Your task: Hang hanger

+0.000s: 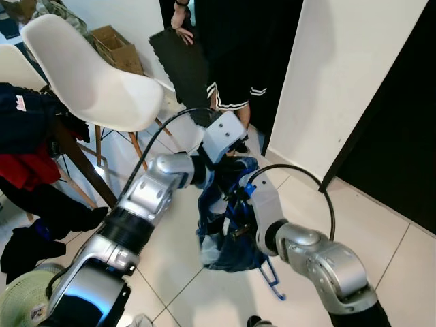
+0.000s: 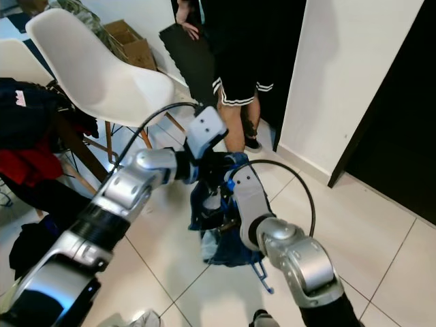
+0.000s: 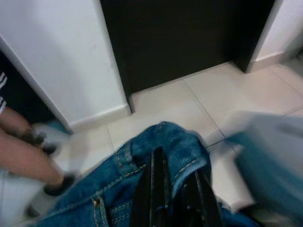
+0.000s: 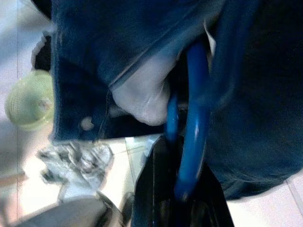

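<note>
A pair of blue jeans (image 1: 228,235) hangs bunched above the tiled floor between my two arms. A blue plastic hanger (image 4: 196,109) runs through them, and its end (image 1: 272,285) sticks out below the denim. My left gripper (image 1: 237,150) is at the top of the jeans, shut on the denim waistband (image 3: 175,142). Lower down, my right gripper (image 1: 237,201) reaches into the folds from the right and is shut on the blue hanger, whose bar lies between its black fingers (image 4: 151,189). Most of the hanger is hidden by the cloth.
A person in black shorts (image 1: 235,75) stands just behind the jeans. White chairs (image 1: 95,82) and a rack of dark and red clothes (image 1: 30,143) are on the left. A green basket (image 1: 17,303) sits at the lower left. A white wall (image 1: 340,82) and dark doorway are on the right.
</note>
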Controlling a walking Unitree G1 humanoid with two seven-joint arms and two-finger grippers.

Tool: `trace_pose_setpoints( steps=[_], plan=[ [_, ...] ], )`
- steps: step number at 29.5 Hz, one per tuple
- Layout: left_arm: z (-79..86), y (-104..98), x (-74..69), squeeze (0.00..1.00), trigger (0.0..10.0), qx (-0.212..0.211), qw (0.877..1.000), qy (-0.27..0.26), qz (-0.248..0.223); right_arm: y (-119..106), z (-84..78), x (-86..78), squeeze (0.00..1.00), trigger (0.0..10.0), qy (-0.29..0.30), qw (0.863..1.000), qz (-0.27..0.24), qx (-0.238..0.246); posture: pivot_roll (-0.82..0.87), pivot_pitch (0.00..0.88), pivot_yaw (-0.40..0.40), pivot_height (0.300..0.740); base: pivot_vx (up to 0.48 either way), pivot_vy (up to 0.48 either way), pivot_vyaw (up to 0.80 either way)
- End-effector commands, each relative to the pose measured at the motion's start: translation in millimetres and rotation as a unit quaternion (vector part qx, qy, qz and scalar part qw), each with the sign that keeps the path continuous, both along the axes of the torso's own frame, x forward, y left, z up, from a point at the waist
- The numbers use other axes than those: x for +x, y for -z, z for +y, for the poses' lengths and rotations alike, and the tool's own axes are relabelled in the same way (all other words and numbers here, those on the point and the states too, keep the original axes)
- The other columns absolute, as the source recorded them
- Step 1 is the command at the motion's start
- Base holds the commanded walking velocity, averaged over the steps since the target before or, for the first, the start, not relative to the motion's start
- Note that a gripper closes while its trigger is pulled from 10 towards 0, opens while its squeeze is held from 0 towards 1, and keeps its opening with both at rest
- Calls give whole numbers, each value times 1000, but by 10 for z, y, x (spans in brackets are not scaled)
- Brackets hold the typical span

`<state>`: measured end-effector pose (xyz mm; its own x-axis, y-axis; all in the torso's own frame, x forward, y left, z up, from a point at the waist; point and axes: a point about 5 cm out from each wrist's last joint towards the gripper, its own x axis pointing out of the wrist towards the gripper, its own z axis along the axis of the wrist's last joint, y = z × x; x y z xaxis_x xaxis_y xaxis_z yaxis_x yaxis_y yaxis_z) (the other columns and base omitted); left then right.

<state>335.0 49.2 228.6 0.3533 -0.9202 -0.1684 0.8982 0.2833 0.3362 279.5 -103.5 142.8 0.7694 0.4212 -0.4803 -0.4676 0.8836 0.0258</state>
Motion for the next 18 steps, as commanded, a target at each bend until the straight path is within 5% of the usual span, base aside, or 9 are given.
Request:
trace_pose_setpoints(
  steps=[1, 6, 13, 18],
  plan=[
    [-180, 110, -251, 0, 10000, 45, 990, 131, 4, -95, -38, 93, 0, 10000, 31, 998, -37, 37, 66, 245, 70, 740, 0, 0, 0],
    [-34, 121, -190, 0, 10000, 86, 989, 118, -11, -241, -96, 186, 0, 10000, 65, 991, -69, 98, 70, 246, 73, 740, 0, 0, 0],
    [-39, 174, -238, 0, 10000, 106, 987, 120, -15, -296, -196, 276, 0, 10000, 103, 983, -93, 117, 73, 257, 70, 740, 0, 0, 0],
    [122, 165, -63, 0, 10000, 111, 993, 38, -24, -291, -250, 275, 0, 10000, 109, 980, -103, 127, 69, 253, 71, 740, 0, 0, 0]
  ],
)
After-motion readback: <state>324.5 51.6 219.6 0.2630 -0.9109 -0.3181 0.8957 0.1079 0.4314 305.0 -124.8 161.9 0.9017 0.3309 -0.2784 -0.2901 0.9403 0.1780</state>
